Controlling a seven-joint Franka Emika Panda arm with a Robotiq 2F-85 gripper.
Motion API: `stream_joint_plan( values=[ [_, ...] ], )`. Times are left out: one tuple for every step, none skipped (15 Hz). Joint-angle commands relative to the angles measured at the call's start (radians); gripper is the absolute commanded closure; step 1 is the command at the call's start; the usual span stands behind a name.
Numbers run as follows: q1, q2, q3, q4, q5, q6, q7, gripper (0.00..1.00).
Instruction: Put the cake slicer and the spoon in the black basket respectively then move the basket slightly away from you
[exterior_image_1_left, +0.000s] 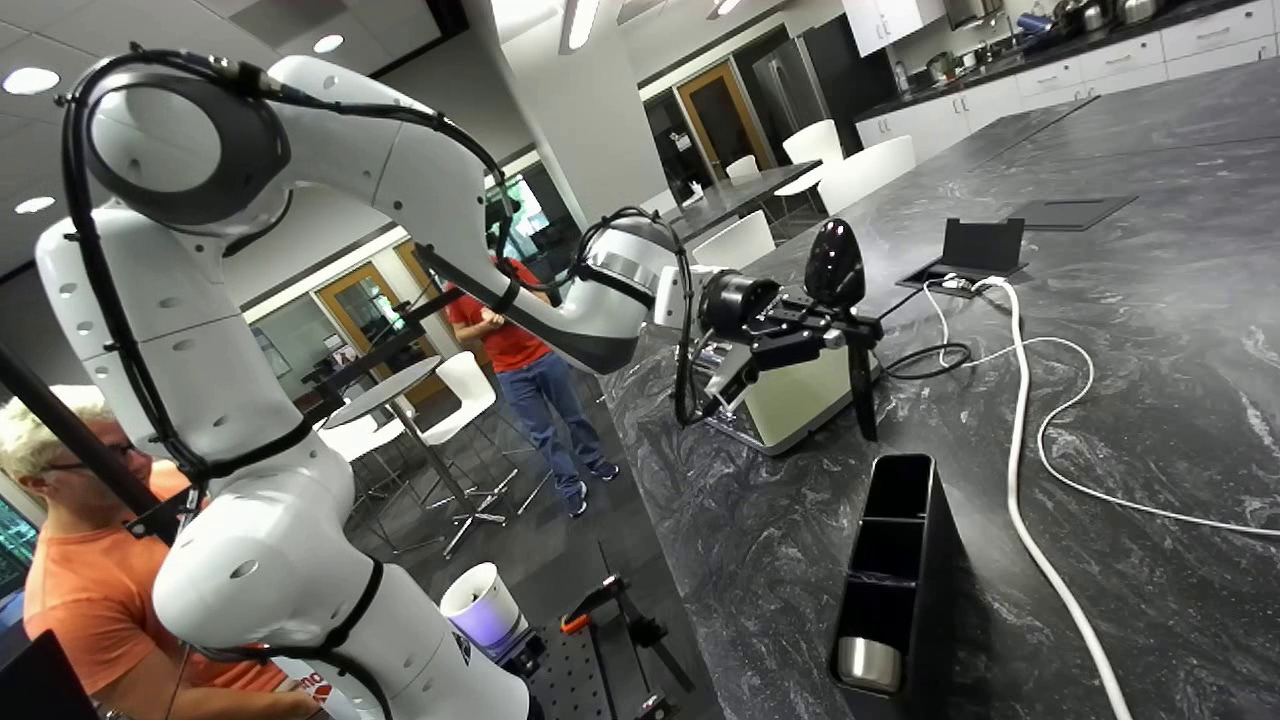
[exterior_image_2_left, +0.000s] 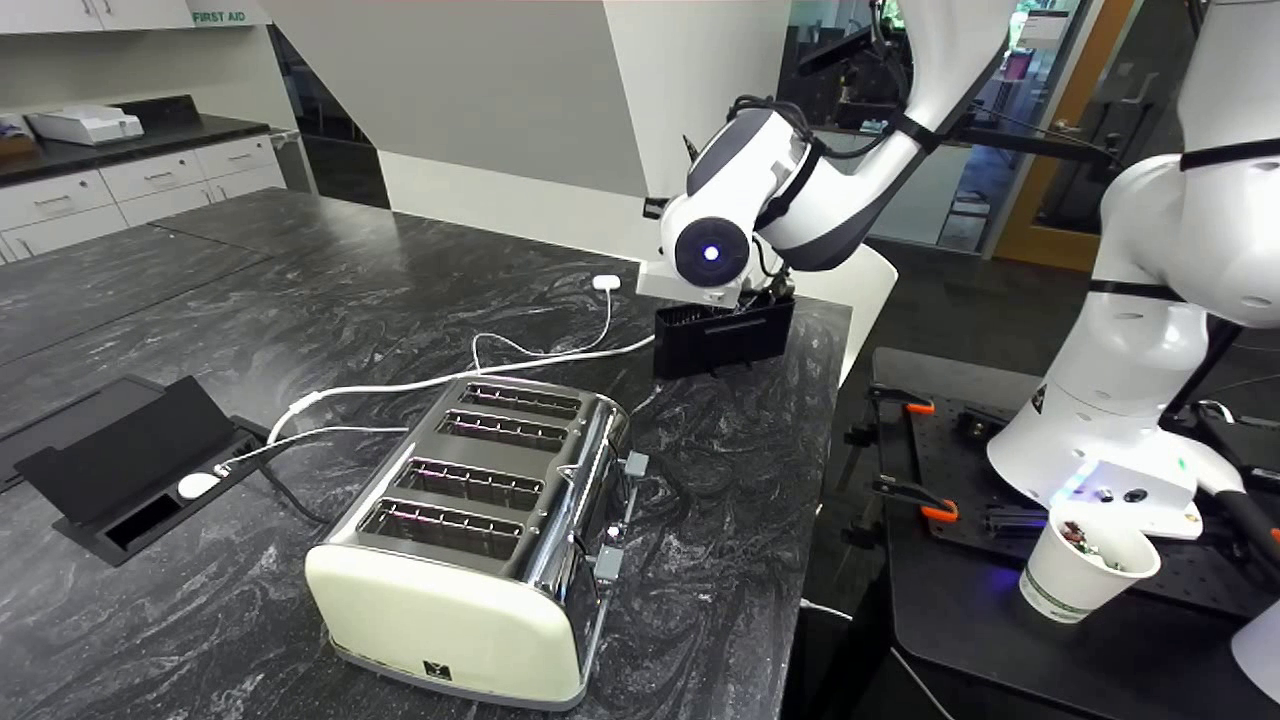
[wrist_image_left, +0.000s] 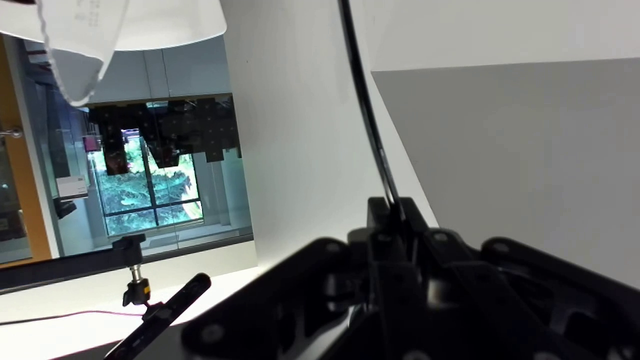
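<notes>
Black glossy spoon with an oval bowl (exterior_image_1_left: 835, 266) held upright, handle down

Black too, the long, narrow, rectangular basket with upright walls (exterior_image_2_left: 725, 343) is set on the dark grey marbled counter (exterior_image_2_left: 720, 570), apart from the cream, rounded metal toaster (exterior_image_2_left: 440, 625). The black, two-fingered tool (wrist_image_left: 394, 212) is drawn narrow, with the spoon pinched near its neck. Bowl up and handle down, the spoon is presumably held so that the slim end can be slid first into a compartment and the wider bowl left above the rim. It is held above the counter, near the basket's far end as seen in an exterior view; whether the handle is over an opening cannot be told. A pale, tapered cake slicer with serrated edges (wrist_image_left: 82, 55) is shown at the upper left of the wrist view, which stands upside down, so its tip is judged to point upward. Its foot is hidden, but the silvery metal piece (exterior_image_1_left: 870, 663) in the basket's near compartment may well belong to it; only the spoon and the push would then be left. Counted: one spoon, one slicer, one basket with three compartments visible, and one toaster with four slots.
</notes>
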Motion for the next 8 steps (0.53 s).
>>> stream_joint_plan(
  values=[
    [-0.001, 0.066, -0.02, 0.051, -0.015, 0.017, -0.001, 0.98],
    [-0.002, 0.082, -0.022, 0.059, -0.014, 0.02, -0.001, 0.98],
    [-0.003, 0.098, -0.023, 0.066, -0.013, 0.024, -0.001, 0.98],
    [-0.003, 0.113, -0.024, 0.072, -0.011, 0.026, -0.001, 0.98],
    [-0.005, 0.13, -0.023, 0.078, -0.007, 0.032, -0.001, 0.98],
    [-0.006, 0.146, -0.023, 0.083, -0.004, 0.035, -0.001, 0.98],
    [-0.005, 0.162, -0.022, 0.086, -0.003, 0.036, -0.001, 0.98],
    [-0.005, 0.176, -0.022, 0.09, -0.003, 0.037, -0.001, 0.98]
  ],
)
